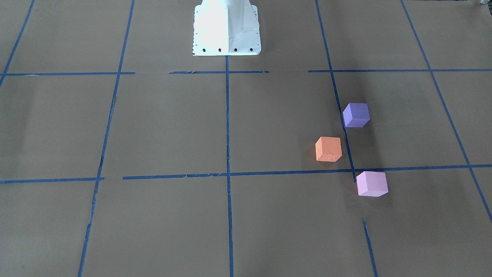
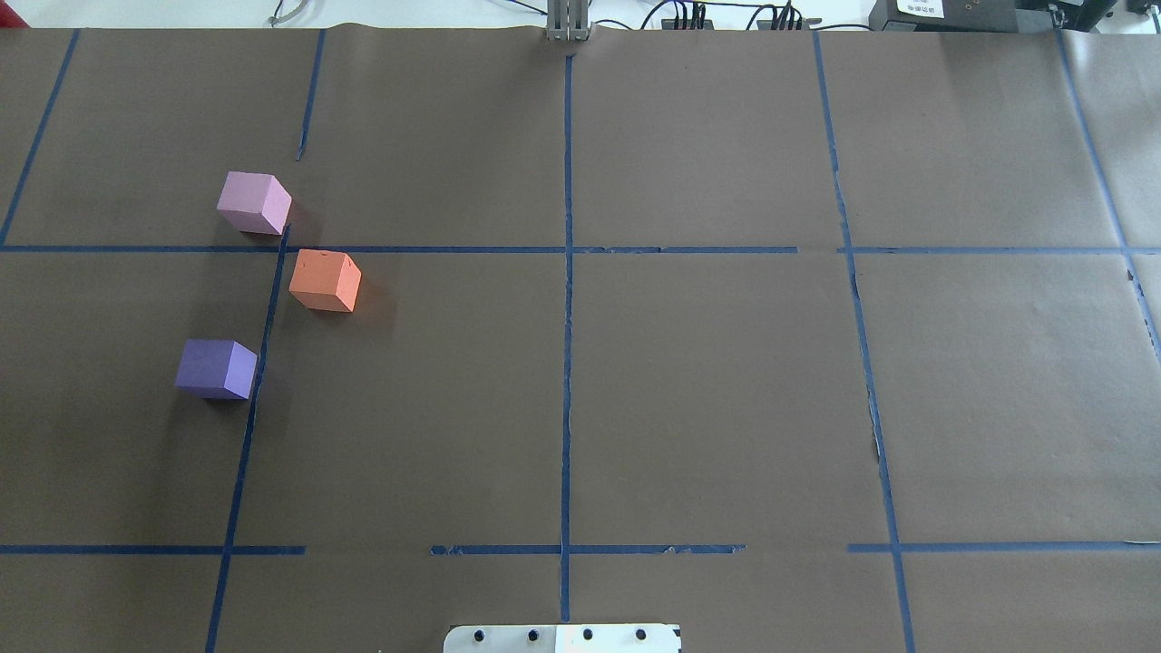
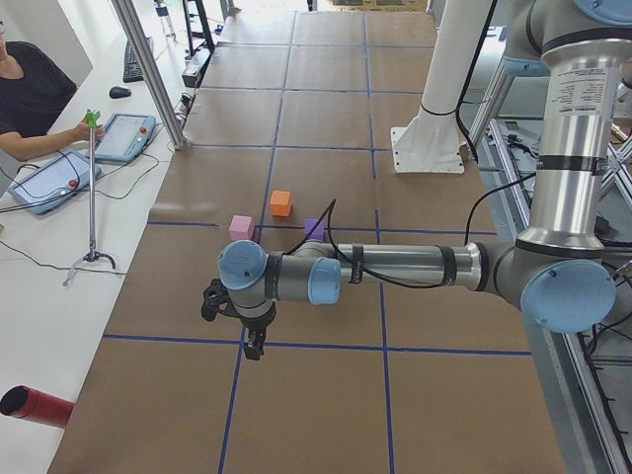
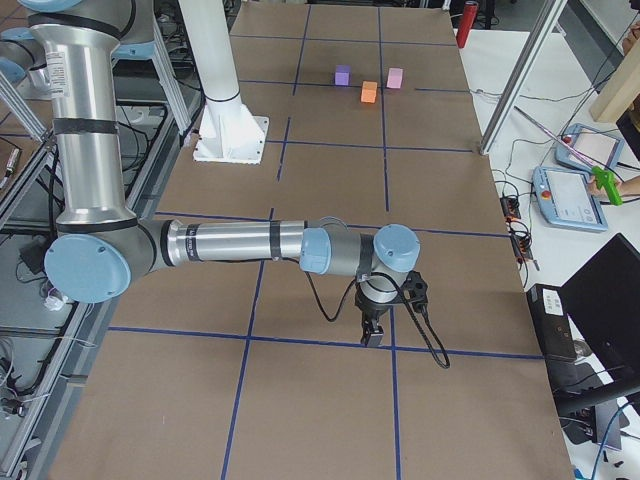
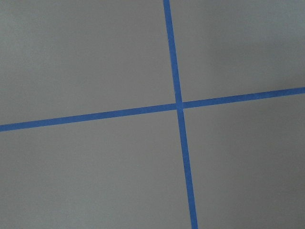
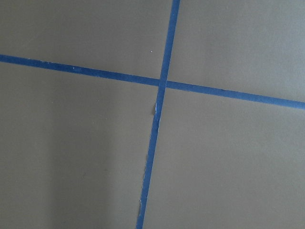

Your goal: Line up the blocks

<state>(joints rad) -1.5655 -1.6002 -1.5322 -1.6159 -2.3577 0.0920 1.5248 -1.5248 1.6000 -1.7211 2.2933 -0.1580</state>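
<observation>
Three cubes sit apart on the brown paper on the robot's left side: a violet-purple block [image 2: 217, 368] [image 1: 356, 114], an orange block [image 2: 325, 280] [image 1: 328, 149] and a pale pink-lilac block [image 2: 255, 203] [image 1: 371, 184]. They form a loose zigzag, not touching. My left gripper [image 3: 255, 346] points down over a tape line, well short of the blocks [image 3: 281, 202]. My right gripper [image 4: 372, 335] hangs over a tape crossing at the table's other end. Both show only in the side views, so I cannot tell whether they are open or shut. The wrist views show only paper and tape.
Blue tape lines [image 2: 567, 272] grid the paper. The white robot base [image 1: 226, 29] stands at the table's middle edge. Beside the table are an operator with tablets [image 3: 44, 181], a thin stand [image 3: 92, 188] and a red cylinder [image 3: 35, 407].
</observation>
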